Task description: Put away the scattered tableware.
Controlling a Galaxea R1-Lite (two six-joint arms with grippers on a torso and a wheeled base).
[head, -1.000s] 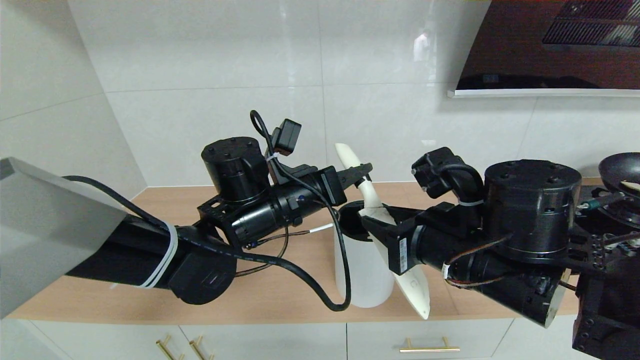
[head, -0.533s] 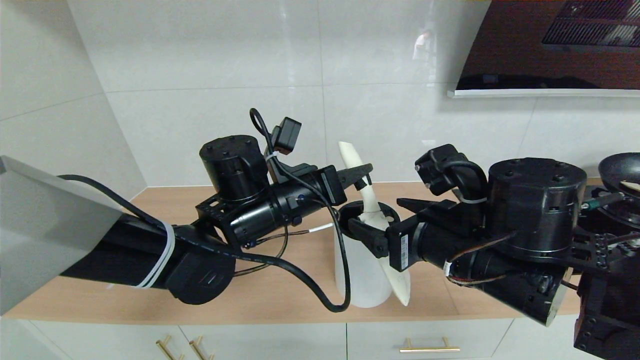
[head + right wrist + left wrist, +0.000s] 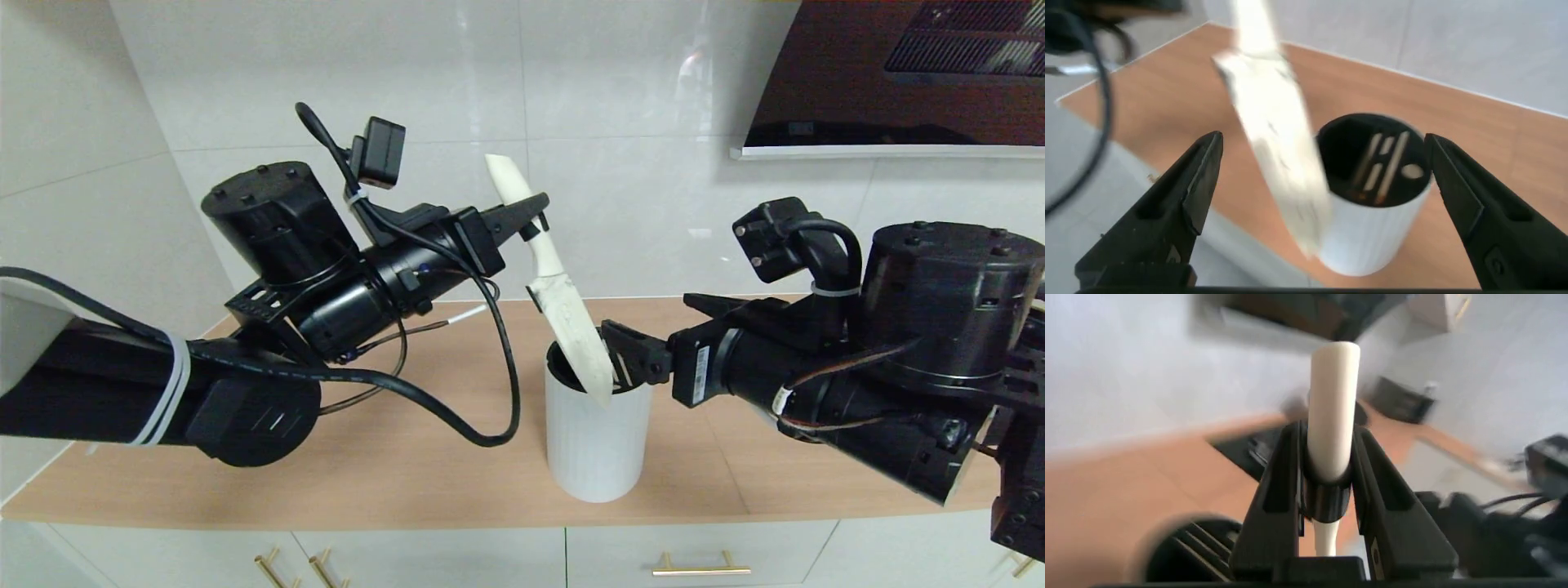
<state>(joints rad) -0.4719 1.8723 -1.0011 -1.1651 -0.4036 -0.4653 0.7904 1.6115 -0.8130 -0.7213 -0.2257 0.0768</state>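
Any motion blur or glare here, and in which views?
Head view: sharp, with a faint reflection on the wall tiles. Left wrist view: knife and left gripper crisp, counter behind smeared. Right wrist view: knife blurred, cup slightly soft, right gripper clear.

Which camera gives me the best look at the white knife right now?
Head view: the whole knife hangs from the left gripper, tip by the holder rim. Left wrist view gives its handle between the jaws; right wrist view a blurred blade beside the holder.
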